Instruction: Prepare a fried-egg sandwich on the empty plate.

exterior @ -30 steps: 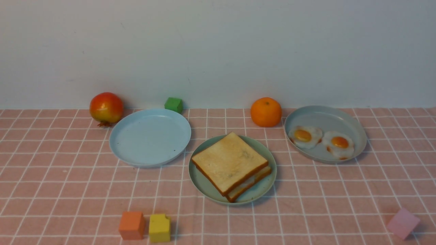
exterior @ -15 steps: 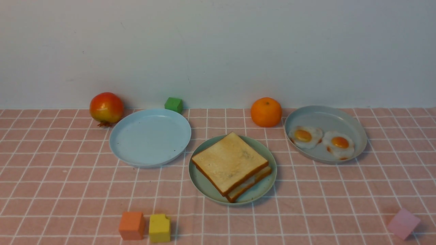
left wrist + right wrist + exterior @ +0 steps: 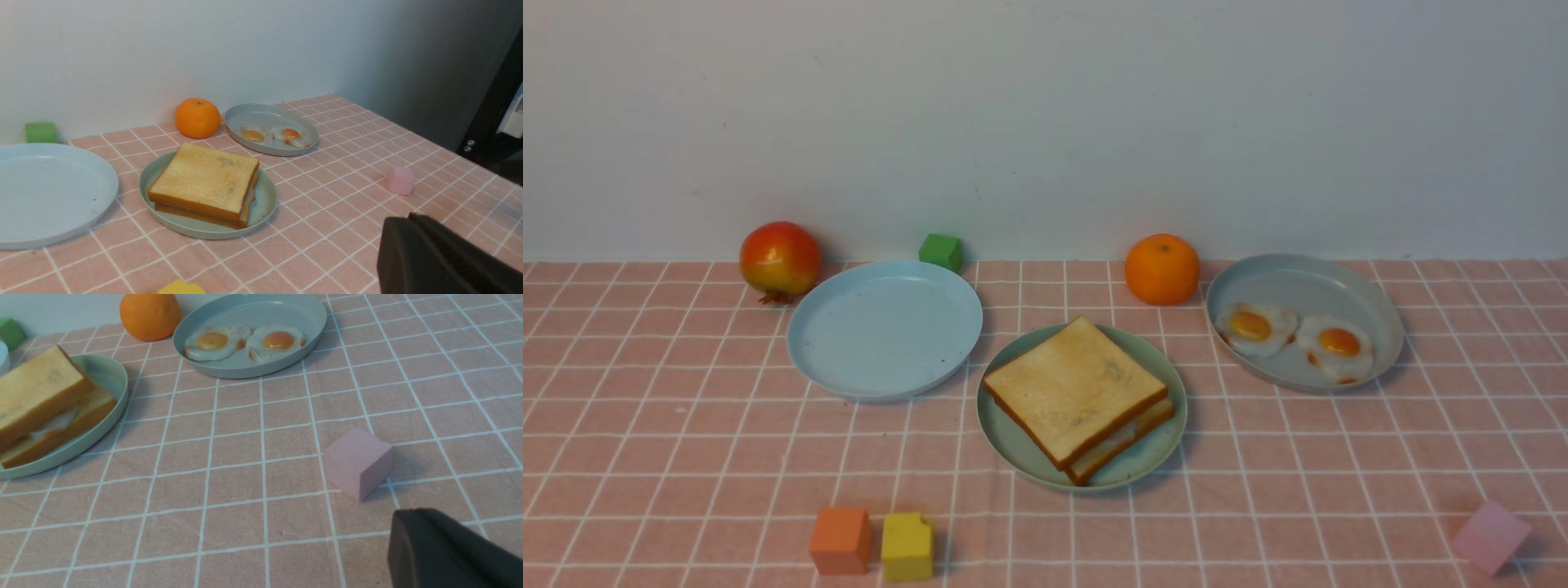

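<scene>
The fried-egg sandwich lies on the mint-green plate at the table's middle: two toast slices with white egg showing between them. It also shows in the left wrist view and the right wrist view. Neither gripper shows in the front view. My left gripper is shut and empty, above the cloth, apart from the plate. My right gripper is shut and empty, just short of a pink cube.
A pale blue plate sits left of the sandwich. A grey-blue dish with two fried eggs is at the right. A pomegranate, green cube and orange stand at the back. Orange, yellow and pink cubes lie in front.
</scene>
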Action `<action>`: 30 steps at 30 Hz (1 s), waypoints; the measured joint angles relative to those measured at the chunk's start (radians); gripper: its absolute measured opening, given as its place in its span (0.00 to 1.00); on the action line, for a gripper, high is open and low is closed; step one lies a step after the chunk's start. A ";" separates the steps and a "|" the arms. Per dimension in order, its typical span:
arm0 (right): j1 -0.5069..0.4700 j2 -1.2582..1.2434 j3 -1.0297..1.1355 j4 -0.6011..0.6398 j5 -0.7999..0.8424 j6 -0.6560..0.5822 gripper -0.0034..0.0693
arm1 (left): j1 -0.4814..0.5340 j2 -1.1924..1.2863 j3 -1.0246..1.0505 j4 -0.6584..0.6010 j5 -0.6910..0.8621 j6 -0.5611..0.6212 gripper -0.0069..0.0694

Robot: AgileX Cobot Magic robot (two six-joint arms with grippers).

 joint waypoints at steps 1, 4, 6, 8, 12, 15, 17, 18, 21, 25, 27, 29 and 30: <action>0.000 0.000 0.000 0.000 0.000 0.000 0.05 | 0.034 -0.012 0.011 0.017 0.000 -0.001 0.11; 0.000 0.000 0.000 0.000 0.000 0.000 0.05 | 0.184 -0.070 0.051 0.031 0.013 -0.001 0.11; 0.000 0.000 0.000 0.000 0.000 0.000 0.06 | 0.349 -0.089 0.097 0.020 0.036 -0.011 0.11; 0.000 0.000 0.000 0.000 0.000 0.000 0.06 | 0.460 -0.089 0.138 0.005 0.045 -0.026 0.11; 0.000 0.000 0.000 0.000 0.000 0.000 0.06 | 0.611 -0.089 0.223 -0.022 0.089 -0.073 0.11; 0.000 0.000 0.000 0.000 -0.001 0.000 0.06 | 0.665 -0.089 0.228 -0.025 0.139 -0.106 0.11; 0.000 0.000 0.000 0.000 -0.001 0.000 0.06 | 0.672 -0.089 0.228 -0.025 0.141 -0.112 0.11; 0.000 0.000 0.000 0.000 -0.001 0.000 0.06 | 0.673 -0.089 0.228 -0.026 0.141 -0.112 0.11; 0.000 0.000 0.000 0.000 -0.001 0.000 0.07 | 0.673 -0.089 0.228 -0.026 0.142 -0.113 0.11; 0.000 0.000 0.000 0.000 -0.001 0.000 0.07 | 0.673 -0.089 0.228 -0.026 0.142 -0.113 0.11; 0.000 0.000 0.000 0.000 -0.001 0.000 0.07 | 0.673 -0.089 0.228 -0.026 0.142 -0.113 0.11; 0.000 0.000 0.000 0.000 -0.001 0.000 0.07 | 0.673 -0.089 0.228 -0.026 0.142 -0.113 0.11; 0.000 0.000 0.000 0.000 -0.001 0.000 0.07 | 0.673 -0.089 0.228 -0.026 0.142 -0.113 0.11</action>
